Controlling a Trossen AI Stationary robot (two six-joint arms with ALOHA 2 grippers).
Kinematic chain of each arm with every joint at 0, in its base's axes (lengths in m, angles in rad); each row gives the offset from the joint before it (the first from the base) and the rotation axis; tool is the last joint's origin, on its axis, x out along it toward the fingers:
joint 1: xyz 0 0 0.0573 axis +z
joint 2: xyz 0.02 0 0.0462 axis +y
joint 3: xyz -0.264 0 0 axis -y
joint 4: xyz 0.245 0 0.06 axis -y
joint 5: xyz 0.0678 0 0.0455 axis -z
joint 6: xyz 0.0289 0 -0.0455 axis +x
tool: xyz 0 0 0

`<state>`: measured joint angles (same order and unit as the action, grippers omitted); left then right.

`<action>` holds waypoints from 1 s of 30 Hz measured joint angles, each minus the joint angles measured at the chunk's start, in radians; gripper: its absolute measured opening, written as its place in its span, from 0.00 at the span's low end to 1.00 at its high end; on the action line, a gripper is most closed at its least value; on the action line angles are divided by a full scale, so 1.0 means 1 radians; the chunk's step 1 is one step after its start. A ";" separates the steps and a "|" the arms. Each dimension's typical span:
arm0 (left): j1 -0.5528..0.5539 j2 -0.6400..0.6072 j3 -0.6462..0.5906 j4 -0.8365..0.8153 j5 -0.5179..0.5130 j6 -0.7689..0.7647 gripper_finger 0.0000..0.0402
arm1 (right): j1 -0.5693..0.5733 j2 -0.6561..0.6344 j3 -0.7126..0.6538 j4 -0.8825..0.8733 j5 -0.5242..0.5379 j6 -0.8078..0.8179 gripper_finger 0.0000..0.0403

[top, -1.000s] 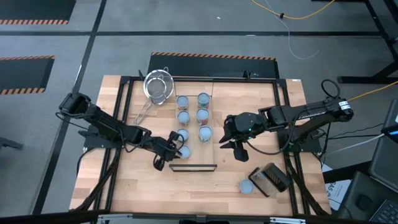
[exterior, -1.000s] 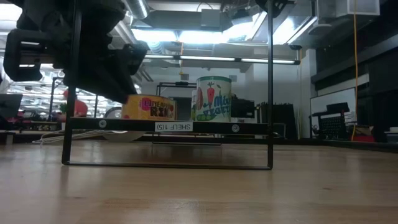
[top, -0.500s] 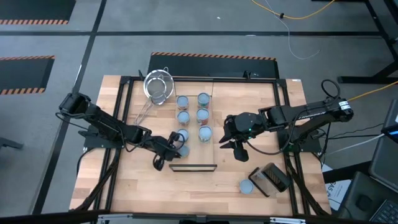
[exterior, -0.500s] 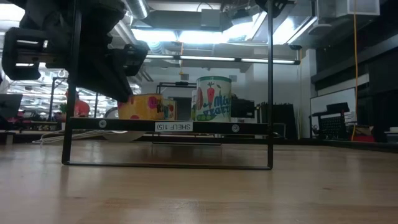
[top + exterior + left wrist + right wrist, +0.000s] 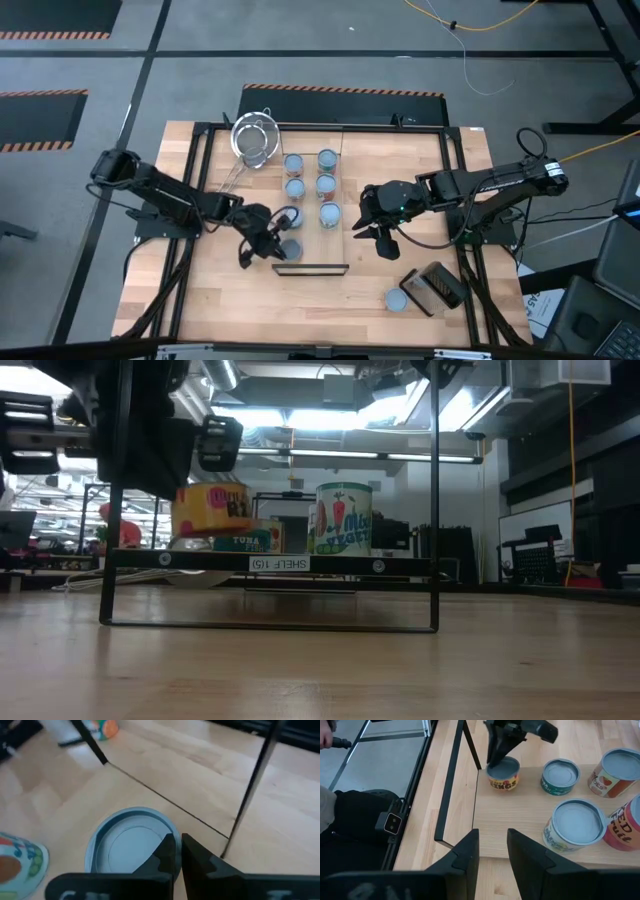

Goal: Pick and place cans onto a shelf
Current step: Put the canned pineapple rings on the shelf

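Left gripper (image 5: 279, 243) is clenched on the rim of a small round tin with a pale blue top and a yellow side label (image 5: 290, 249), at the left corner of the shelf next to its black bar. In the left wrist view its two dark fingers (image 5: 167, 854) stand almost together, pinching the edge of that yellow-labelled tin (image 5: 127, 842). The low view shows the tin (image 5: 210, 510) hanging a little tilted, its base higher than the base of the green-and-white labelled tin (image 5: 344, 518) that stands on the shelf (image 5: 330, 563) to its right, with a low teal tin marked TUNA (image 5: 240, 542) just behind and below it. Seen from the right wrist, the left gripper (image 5: 501, 751) comes down onto the tin (image 5: 503, 774) from above, and the teal tin (image 5: 560, 776) stands just beside it on the long narrow light wood shelf (image 5: 520, 825). From above, the shelf (image 5: 310, 200) carries two rows of pale blue-topped cans (image 5: 326, 184) running away from the bar; one more pale blue-topped tin (image 5: 396, 299) stands off the shelf, on the tabletop, touching or just beside a dark rectangular box (image 5: 432, 287). A wire-mesh metal strainer (image 5: 253, 140) lies near the shelf's far left corner. Right gripper (image 5: 384, 243) hangs beside the shelf's right edge, released, its fingers (image 5: 465, 855) parted with nothing between them.
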<state>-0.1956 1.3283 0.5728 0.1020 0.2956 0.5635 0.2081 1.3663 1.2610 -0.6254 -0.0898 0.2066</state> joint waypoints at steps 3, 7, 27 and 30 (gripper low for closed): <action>0.058 -0.002 0.000 0.000 0.103 0.077 0.01 | 0.000 0.000 0.000 0.000 0.000 -0.001 0.26; 0.140 -0.002 0.000 -0.010 0.251 0.184 0.01 | 0.000 0.000 0.000 0.000 0.000 -0.002 0.26; 0.317 -0.001 0.000 -0.095 0.562 0.418 0.01 | 0.000 0.000 0.000 0.000 0.000 -0.005 0.26; 0.306 -0.001 0.000 -0.095 0.557 0.418 0.01 | 0.000 0.000 0.000 0.000 0.000 -0.005 0.26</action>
<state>0.1102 1.3276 0.5728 0.0074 0.8525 0.9813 0.2081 1.3663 1.2606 -0.6254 -0.0898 0.2012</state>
